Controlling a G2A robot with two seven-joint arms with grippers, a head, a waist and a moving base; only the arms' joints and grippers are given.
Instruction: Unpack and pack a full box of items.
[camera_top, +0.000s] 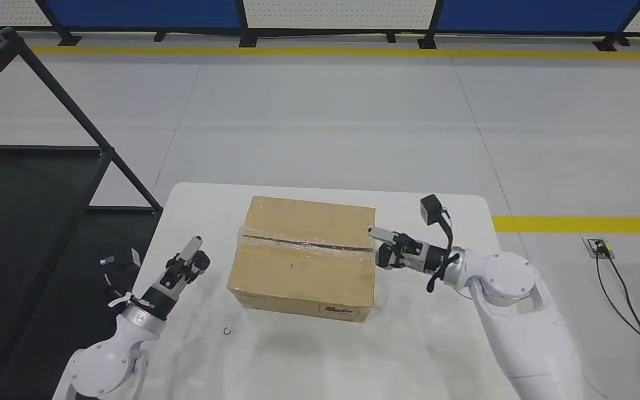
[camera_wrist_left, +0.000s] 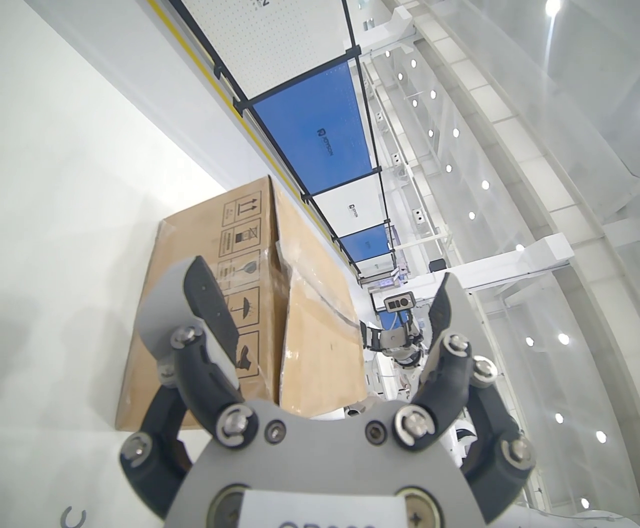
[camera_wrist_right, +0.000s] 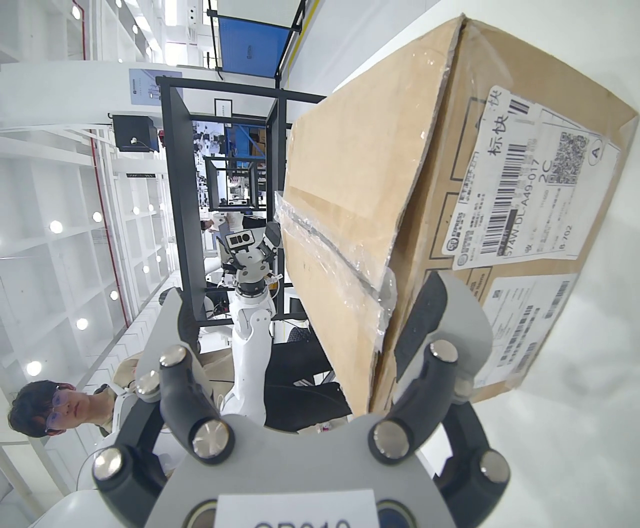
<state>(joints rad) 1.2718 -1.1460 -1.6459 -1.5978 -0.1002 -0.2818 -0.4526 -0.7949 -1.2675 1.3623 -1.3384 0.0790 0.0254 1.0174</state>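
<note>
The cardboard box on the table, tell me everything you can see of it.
The cardboard box is brown, rectangular and closed, with crinkled clear tape along the top flaps' middle seam. One end carries white shipping labels, the other printed handling symbols. It rests flat on the white table. The open right gripper is at the labelled end by the tape; contact is unclear. The open left gripper stands apart.

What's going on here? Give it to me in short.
A two-armed robot is about to unpack a box on a white table. The box is closed, with tape along its top seam. The right fingers are open at the box's right end, by the seam. The left fingers are open, just off its left end. Nothing is unpacked yet.
</note>
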